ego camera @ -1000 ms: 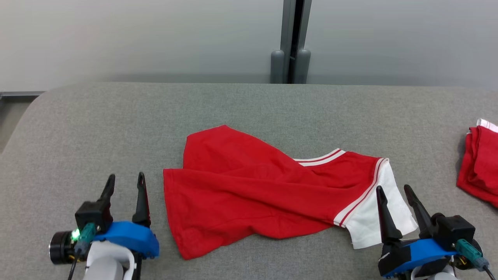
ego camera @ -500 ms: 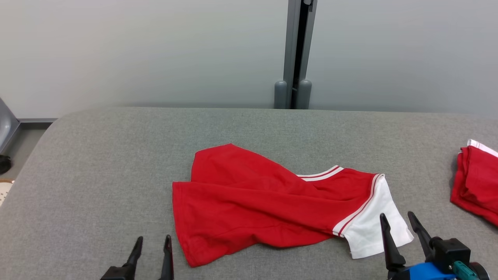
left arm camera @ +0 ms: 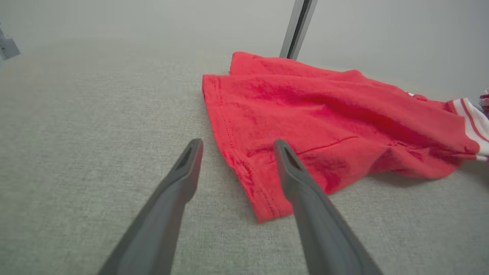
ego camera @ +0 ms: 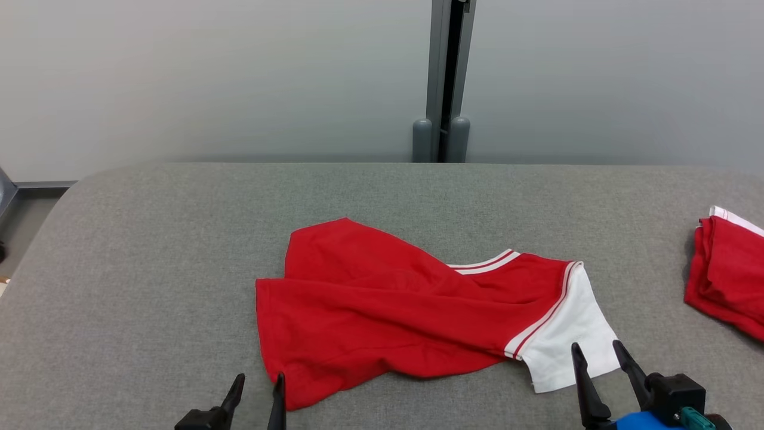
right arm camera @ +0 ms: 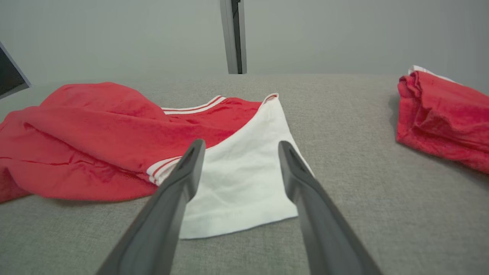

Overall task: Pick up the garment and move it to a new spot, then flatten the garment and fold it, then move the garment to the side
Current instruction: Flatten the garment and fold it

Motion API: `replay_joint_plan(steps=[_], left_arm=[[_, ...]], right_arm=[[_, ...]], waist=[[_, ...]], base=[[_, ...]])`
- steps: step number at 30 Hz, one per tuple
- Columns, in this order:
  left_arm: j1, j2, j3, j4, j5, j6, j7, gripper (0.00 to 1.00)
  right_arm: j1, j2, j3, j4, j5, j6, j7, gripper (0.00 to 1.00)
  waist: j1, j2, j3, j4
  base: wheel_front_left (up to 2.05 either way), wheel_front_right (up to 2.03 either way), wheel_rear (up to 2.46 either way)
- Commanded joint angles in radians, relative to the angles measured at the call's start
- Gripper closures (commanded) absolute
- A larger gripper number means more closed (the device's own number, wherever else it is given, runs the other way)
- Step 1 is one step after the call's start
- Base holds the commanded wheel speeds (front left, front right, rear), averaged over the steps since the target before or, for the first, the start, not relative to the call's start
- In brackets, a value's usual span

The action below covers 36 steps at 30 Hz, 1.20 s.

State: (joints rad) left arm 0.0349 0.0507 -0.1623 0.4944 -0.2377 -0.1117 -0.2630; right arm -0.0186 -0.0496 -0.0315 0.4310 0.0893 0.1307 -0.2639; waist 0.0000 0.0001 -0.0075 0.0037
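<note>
Left gripper and right gripper stood spread, empty. Garment lay between them, near corners by their tips.

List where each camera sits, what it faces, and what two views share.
Head view: from the head, forward and down at the red garment on the grey surface; left gripper and right gripper low.
Left wrist view: along its own fingers at the garment's red hem.
Right wrist view: along its own fingers at the white sleeve.
Shared: head and right wrist views both show the folded red cloth.
</note>
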Motion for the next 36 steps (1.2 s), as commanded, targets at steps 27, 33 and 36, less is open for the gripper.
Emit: replay_joint_plan(steps=[27,33,36], left_arm=[[-0.161,0.008,-0.133,0.145,-0.303,-0.02,-0.001,0.06],[-0.131,0.011,-0.122,0.084,-0.285,-0.02,-0.001,1.0],[-0.115,0.011,-0.125,0.059,-0.277,-0.02,-0.001,1.0]], right_arm=[[-0.067,-0.003,0.016,0.014,0.042,0.0,0.0,0.0],[-0.067,-0.003,0.01,0.023,0.055,0.0,0.0,0.0],[-0.074,-0.003,-0.019,0.032,0.065,0.0,0.0,0.0]], waist=[[0.0,-0.0001,0.12,-0.037],[0.0,-0.0001,0.121,-0.03],[0.0,-0.0001,0.123,-0.021]], base=[[0.0,0.0,0.0],[0.0,0.0,0.0],[0.0,0.0,0.0]])
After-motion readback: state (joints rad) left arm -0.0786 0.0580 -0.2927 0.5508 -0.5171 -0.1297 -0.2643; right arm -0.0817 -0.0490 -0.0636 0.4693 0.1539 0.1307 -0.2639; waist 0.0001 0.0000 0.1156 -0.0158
